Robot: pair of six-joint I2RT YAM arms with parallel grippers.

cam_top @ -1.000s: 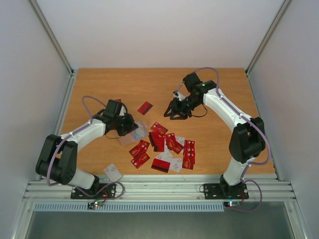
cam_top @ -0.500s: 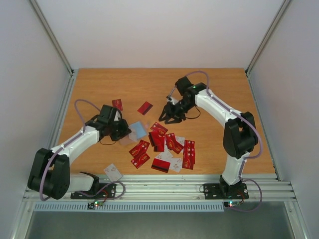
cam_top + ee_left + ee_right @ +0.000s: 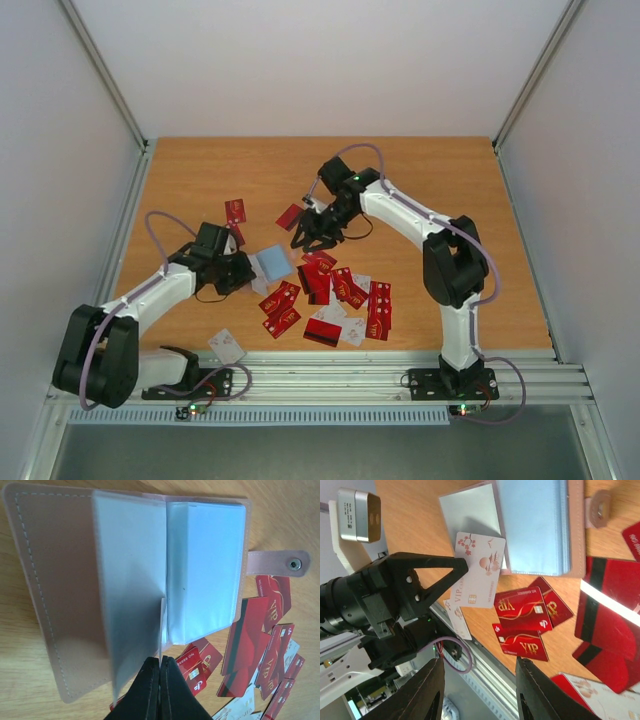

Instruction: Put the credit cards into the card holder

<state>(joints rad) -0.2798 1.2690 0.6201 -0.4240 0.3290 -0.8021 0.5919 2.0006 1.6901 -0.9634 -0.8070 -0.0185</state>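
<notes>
The card holder (image 3: pixel 50 580) lies open on the table, with a pinkish-tan cover and clear sleeves; it also shows in the top view (image 3: pixel 272 262) and the right wrist view (image 3: pixel 535 525). My left gripper (image 3: pixel 161 662) is shut on a white credit card (image 3: pixel 480 570), seen edge-on against the holder's sleeves. In the top view the left gripper (image 3: pixel 243 268) sits at the holder's left edge. My right gripper (image 3: pixel 480 695) is open and empty, hovering above the holder and the cards, just right of the holder (image 3: pixel 305 238). Several red credit cards (image 3: pixel 335 290) lie scattered to the holder's right.
Three red cards (image 3: pixel 235 210) (image 3: pixel 289 215) lie behind the holder. A white card (image 3: pixel 227 345) lies near the front rail (image 3: pixel 330 375). The holder's snap strap (image 3: pixel 280 562) sticks out to the right. White walls enclose the table.
My right arm has swung left, from the table's middle to just beside the holder. My left arm has drawn back toward the near left, and the holder's pale sleeves now show.
</notes>
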